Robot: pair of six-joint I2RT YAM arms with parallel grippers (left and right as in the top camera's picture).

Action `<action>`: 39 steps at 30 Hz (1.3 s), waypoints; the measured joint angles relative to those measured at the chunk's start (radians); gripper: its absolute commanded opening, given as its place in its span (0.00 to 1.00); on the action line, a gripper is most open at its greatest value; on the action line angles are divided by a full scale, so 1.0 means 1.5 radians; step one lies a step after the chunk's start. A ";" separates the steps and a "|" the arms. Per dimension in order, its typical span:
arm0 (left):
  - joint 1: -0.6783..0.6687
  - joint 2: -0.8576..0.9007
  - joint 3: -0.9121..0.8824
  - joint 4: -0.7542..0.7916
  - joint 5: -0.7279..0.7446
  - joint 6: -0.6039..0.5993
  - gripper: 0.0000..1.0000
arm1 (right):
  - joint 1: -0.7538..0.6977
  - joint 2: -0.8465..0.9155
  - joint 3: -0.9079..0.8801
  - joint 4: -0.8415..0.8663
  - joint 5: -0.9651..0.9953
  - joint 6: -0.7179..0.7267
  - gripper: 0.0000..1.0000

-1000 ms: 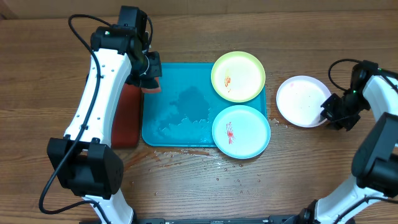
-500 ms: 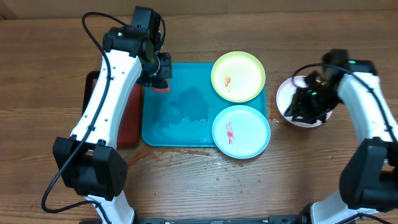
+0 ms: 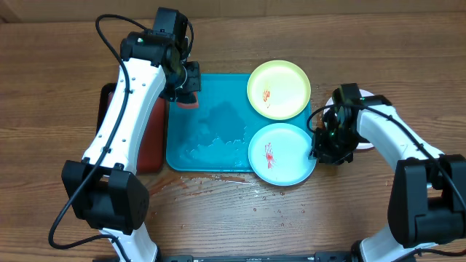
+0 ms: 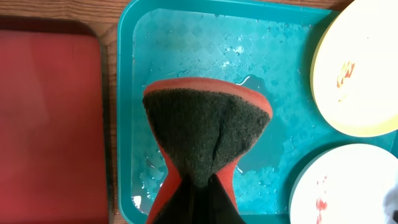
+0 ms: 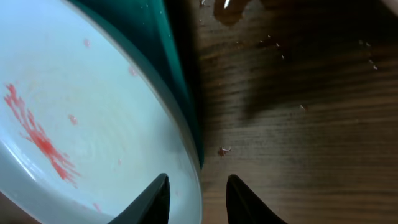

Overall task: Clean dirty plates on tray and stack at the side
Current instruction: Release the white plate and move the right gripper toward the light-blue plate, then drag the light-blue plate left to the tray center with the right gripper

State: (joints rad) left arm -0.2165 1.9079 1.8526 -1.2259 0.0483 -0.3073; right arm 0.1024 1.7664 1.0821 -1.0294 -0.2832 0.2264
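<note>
Blue-rimmed plate (image 3: 282, 153) sits at the tray's (image 3: 211, 145) right edge, rim between the right gripper's (image 5: 198, 199) parted jaws, which should pinch the lip alone, not the tray wall; left gripper (image 4: 196, 199) clamps the sponge (image 4: 205, 124)

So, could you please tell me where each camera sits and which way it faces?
Overhead: fixed above the table, looking straight down at the tray; both arms show.
Left wrist: on the left arm, looking down past the left hand pinching a sponge, onto the tray.
Right wrist: on the right arm, looking down at the blue plate; right hand straddles its rim.
Shared: all three show the blue plate.
</note>
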 measured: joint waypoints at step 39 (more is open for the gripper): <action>0.000 0.000 0.000 0.000 0.000 0.000 0.04 | 0.269 0.000 0.010 0.259 0.036 0.336 0.04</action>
State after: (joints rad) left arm -0.2165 1.9079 1.8526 -1.2263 0.0483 -0.3077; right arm 0.5060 1.7664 1.0966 -0.6415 -0.2298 0.7303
